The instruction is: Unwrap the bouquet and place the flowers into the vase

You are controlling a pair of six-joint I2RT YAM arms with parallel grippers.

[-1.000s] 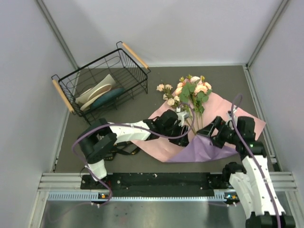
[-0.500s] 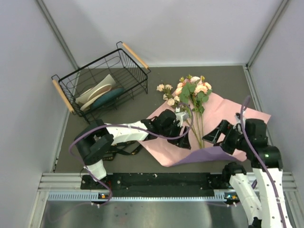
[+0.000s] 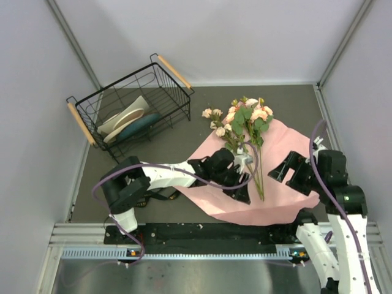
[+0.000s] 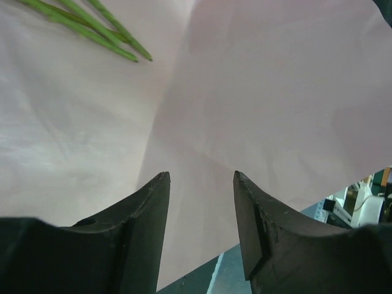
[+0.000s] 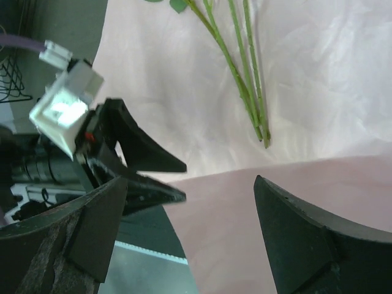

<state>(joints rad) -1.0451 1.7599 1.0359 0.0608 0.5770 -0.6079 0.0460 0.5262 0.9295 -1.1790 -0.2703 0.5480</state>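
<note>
Spreading across the near right part of the dark grey counter (image 3: 184, 116), the bouquet's wrapping paper (image 3: 288, 144) lies opened out with its pink side up, its near edge reaching the arms' mounting rail. At the far left stands a black wire basket (image 3: 174, 71) with wooden handles, well apart from the paper; some cream and teal items lie in it, too small to name.

The flowers (image 3: 248, 116) lie on the sheet, their peach, pink and cream heads and green leaves overhanging its far edge onto the counter. Their thin green stems (image 3: 258, 177) run toward the near side along the middle of the paper.

The left arm reaches in from the left, and the left claw (image 3: 242, 187) is over the paper just beside the stem ends. In the left wrist view its fingers (image 4: 150, 208) stand apart with only bare pink paper between them.

The right claw (image 3: 286, 166) is over the right part of the sheet, near the stems but not touching them. Its fingers (image 5: 288, 226) are spread wide and grip nothing; a raised fold of paper shows between them.
</note>
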